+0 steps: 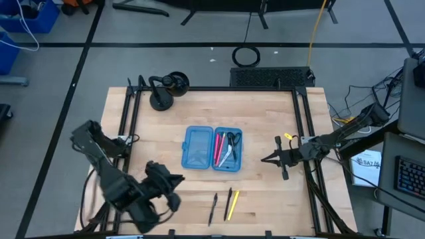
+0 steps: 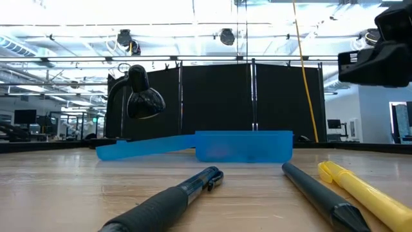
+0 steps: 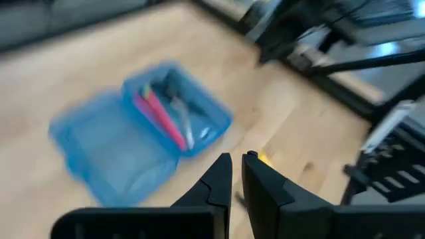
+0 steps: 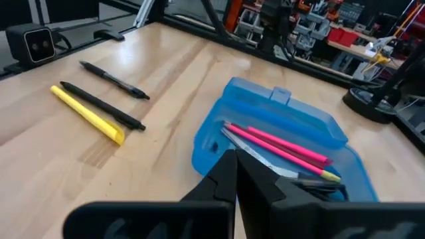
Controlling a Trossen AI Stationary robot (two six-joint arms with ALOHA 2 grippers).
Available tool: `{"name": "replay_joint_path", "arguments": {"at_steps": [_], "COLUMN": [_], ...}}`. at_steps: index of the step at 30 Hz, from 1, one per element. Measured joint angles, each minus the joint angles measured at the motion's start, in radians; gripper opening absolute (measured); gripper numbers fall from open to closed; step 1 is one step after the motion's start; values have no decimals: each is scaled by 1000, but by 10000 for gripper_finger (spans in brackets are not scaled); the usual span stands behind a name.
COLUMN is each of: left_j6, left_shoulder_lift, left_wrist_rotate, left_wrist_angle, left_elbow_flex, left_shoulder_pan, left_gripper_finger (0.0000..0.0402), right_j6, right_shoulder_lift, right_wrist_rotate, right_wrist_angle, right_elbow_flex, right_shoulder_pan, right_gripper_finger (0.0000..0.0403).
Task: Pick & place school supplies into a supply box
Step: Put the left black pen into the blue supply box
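A: Why is the supply box (image 1: 212, 149) being left open mid-table?

B: So supplies can be dropped in; pink pens (image 1: 218, 147) and scissors (image 1: 232, 146) are lying lengthwise in its right half.

A: And the rest?

B: Two black pens (image 1: 213, 208) and a yellow one (image 1: 233, 204) are lying near the front edge, pointing front to back. The left gripper (image 3: 237, 174) and right gripper (image 4: 236, 174) are being held pressed together, empty.

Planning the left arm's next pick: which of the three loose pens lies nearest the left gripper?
The black pen, lying apart from the black-and-yellow pair, is closest to the left gripper.
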Motion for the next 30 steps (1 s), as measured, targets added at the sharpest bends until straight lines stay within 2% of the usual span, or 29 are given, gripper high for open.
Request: {"name": "replay_joint_path", "arguments": {"at_steps": [3,7,12,15,18,24,27,30], "left_j6": [-181,-308,-357,-375,-333,-145,-69,-41], "left_shoulder_lift": [73,188,308,363,388,422,426,428], "left_wrist_rotate": [128,252,394,424,482,619,688,751], "left_wrist_angle": [-66,-73,-7,80,190,395,472,529], "left_elbow_flex": [5,0,0,-1,-1,-1,0,0], "left_shoulder_pan": [33,71,97,112,147,229,260,279], "left_gripper_finger": [37,37,37,37,37,46,73,117], "right_j6": [-22,-41,-78,-66,-46,-37,-52,-70], "right_shoulder_lift": [-91,-209,-344,-400,-422,-421,-421,-421], "right_wrist_rotate": [0,-8,-27,-27,-28,-79,-79,-79], "right_wrist_angle": [-76,-145,-218,-269,-278,-284,-284,-284], "right_elbow_flex": [0,1,1,1,3,3,3,3], "right_shoulder_pan": [0,0,-15,-33,-35,-32,-32,-32], "right_gripper_finger": [0,0,0,0,0,0,0,0]}}
